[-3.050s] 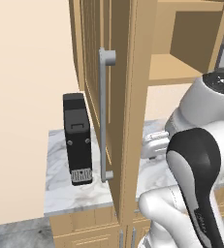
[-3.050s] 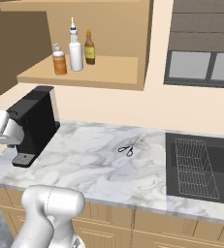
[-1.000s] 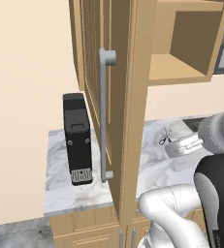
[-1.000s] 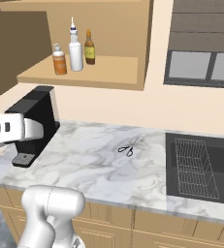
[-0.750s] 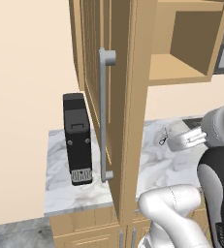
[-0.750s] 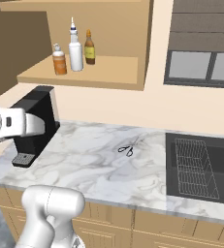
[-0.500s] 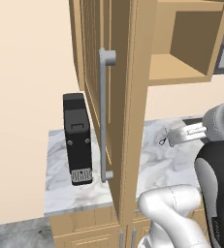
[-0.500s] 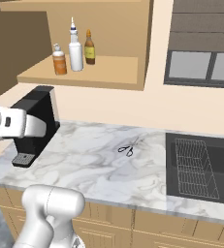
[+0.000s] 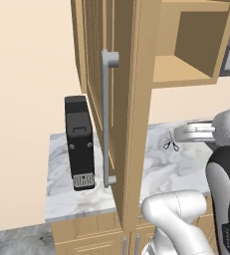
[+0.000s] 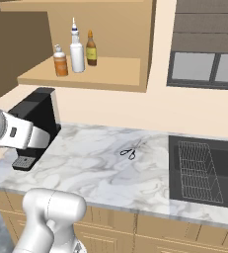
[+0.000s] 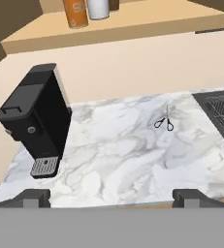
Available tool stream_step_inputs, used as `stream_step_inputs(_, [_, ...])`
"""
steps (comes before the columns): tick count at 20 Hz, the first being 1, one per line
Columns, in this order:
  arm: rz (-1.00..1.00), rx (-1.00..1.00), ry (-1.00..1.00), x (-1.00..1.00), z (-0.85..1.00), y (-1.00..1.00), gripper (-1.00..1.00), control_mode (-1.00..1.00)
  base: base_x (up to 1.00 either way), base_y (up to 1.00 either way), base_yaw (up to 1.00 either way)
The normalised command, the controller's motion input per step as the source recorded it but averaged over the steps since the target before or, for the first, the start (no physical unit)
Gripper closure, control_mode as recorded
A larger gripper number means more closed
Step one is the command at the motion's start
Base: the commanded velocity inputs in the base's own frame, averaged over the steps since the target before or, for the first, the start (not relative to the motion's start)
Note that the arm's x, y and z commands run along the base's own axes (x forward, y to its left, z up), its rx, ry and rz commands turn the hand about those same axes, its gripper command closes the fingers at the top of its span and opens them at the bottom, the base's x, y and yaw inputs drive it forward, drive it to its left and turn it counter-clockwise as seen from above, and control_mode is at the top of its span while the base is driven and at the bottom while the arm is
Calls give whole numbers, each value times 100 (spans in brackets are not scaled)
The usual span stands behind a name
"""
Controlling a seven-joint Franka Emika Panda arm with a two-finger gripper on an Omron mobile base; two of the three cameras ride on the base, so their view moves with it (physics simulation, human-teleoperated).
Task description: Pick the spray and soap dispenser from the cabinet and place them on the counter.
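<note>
End effector (image 11: 111, 196) wide open, empty, low before the worktop (image 11: 133, 155); I'd raise it toward the spray (image 10: 76, 51) above, approaching level, clear of the soap dispenser (image 10: 60, 61).

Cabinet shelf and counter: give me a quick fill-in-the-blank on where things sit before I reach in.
1. On the cabinet shelf, the spray stands between the soap dispenser and a ____ bottle.
2. The scissors lie on the ____.
3. The black coffee machine stands at the counter's ____ end in the right base view.

Missing: brown; counter; left
</note>
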Motion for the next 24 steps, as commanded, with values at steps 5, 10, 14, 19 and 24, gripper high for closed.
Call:
stream_step_inputs(5, [14, 0, 1, 9, 1, 2, -100, -100, 0, 0, 0])
stream_step_inputs(10, [2, -4, 5, 8, 7, 2, -100, -100, 0, 0, 0])
stream_step_inputs(14, [0, 0, 1, 12, 6, 0, -100, -100, 0, 0, 0])
stream_step_inputs(19, [1, -1, -1, 18, 12, 5, -100, -100, 0, 0, 0])
stream_step_inputs(24, [0, -2, 1, 21, 0, 6, -100, -100, 0, 0, 0])
